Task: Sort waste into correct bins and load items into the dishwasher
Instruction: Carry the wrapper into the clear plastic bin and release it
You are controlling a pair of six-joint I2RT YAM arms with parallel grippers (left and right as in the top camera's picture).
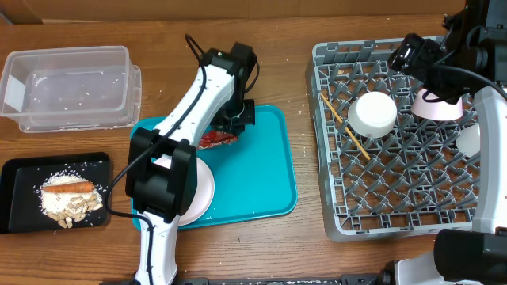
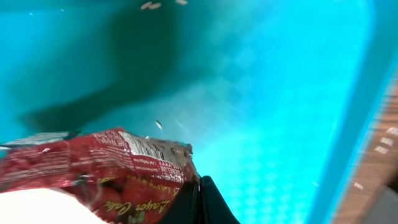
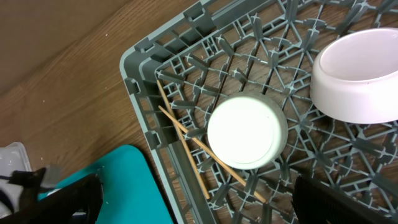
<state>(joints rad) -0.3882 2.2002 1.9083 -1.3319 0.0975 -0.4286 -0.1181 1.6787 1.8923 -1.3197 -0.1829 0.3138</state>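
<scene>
Left claw (image 2: 200, 200) on half-cropped red wrapper (image 2: 106, 165)

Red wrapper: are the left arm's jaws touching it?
Touching. The left wrist view shows the left gripper with its jaws closed on a corner of the red wrapper, with no gap between them.

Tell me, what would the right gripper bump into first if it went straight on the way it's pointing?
Most likely the upside-down white bowl in the grey rack: it sits straight ahead of the open right gripper. Depth is hard to judge, though.
</scene>
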